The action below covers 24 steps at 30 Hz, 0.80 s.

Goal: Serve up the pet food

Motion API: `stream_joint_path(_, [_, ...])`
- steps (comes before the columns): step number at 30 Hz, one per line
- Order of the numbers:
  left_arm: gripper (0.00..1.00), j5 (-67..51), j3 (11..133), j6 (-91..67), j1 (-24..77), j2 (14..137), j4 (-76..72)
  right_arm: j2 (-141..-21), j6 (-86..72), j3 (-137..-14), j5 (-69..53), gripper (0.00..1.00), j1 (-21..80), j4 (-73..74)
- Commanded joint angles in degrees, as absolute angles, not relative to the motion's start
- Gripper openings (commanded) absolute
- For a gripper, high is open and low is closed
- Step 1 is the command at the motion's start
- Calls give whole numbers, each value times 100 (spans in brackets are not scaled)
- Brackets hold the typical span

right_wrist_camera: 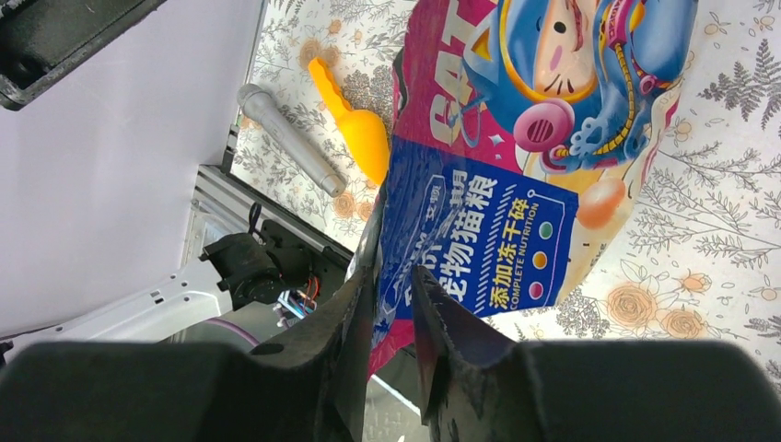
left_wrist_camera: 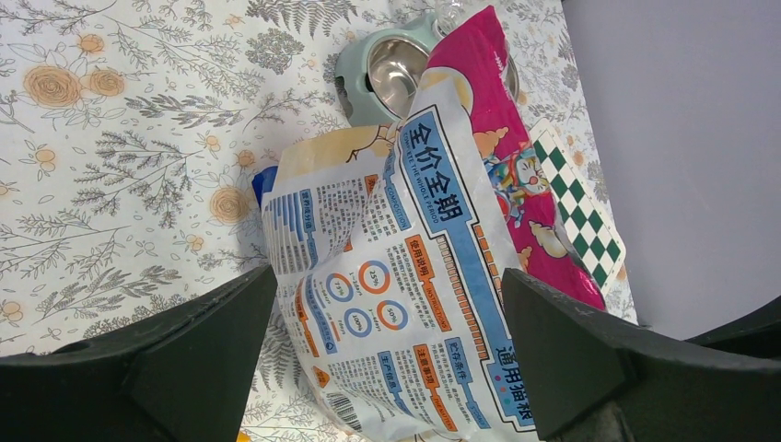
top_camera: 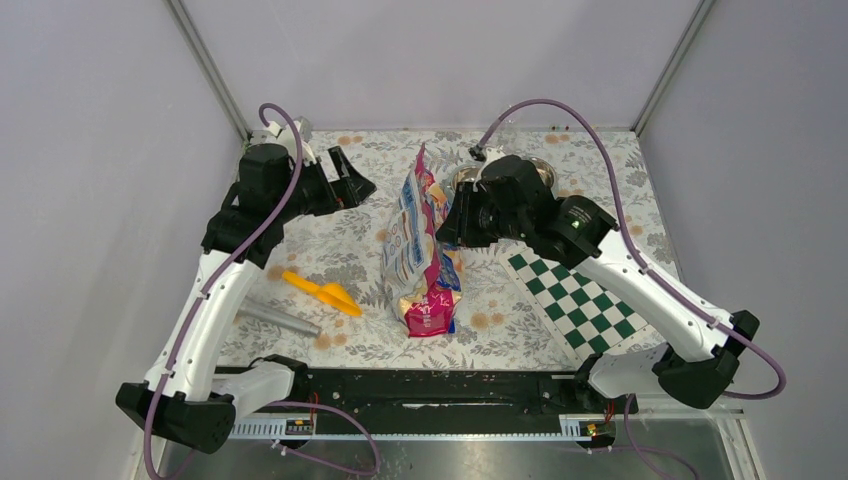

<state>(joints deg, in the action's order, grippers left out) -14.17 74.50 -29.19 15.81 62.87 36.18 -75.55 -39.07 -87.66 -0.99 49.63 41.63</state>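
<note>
No kibble shows; the pet food is hidden inside the glossy blue, white and magenta bag (top_camera: 422,250), which lies propped up mid-table. My right gripper (top_camera: 448,225) is part open at the bag's edge; in the right wrist view its jaws (right_wrist_camera: 394,285) stand slightly apart at the blue and magenta film (right_wrist_camera: 479,230). My left gripper (top_camera: 352,180) is open and empty, left of the bag's top. In the left wrist view its wide-open jaws (left_wrist_camera: 387,341) frame the bag's printed back (left_wrist_camera: 405,267) without touching it. An orange scoop (top_camera: 322,292) lies on the cloth left of the bag.
A metal bowl in a grey-green holder (left_wrist_camera: 391,74) stands at the back, partly behind the bag and my right arm (top_camera: 545,172). A green-white checkered mat (top_camera: 580,300) lies at the right. A grey cylinder (top_camera: 278,318) lies near the front left, beside the scoop (right_wrist_camera: 355,124).
</note>
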Motion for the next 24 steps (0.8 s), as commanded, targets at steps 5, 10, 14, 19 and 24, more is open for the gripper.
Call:
stream_joint_path(5, [94, -1499, 7522, -2995, 1589, 6372, 3299, -7861, -3653, -9202, -99, 30, 5027, 4263])
stream_joint_path(10, [87, -1605, 7524, -3014, 1591, 6397, 3293, -8165, -3687, -9530, 307, 30, 5023, 4573])
stream_joint_path(14, [82, -1934, 7534, -3091, 1591, 6468, 3283, -8354, -3706, -9707, 502, 30, 5036, 4587])
stream_joint_path(19, [79, -2456, 7446, -3350, 1661, 6470, 3181, -8441, -3744, -9696, 407, 25, 5035, 4299])
stream_joint_path(24, [77, -2863, 7316, -3839, 1836, 6381, 2886, -8288, -3790, -9467, -46, 0, 5035, 3855])
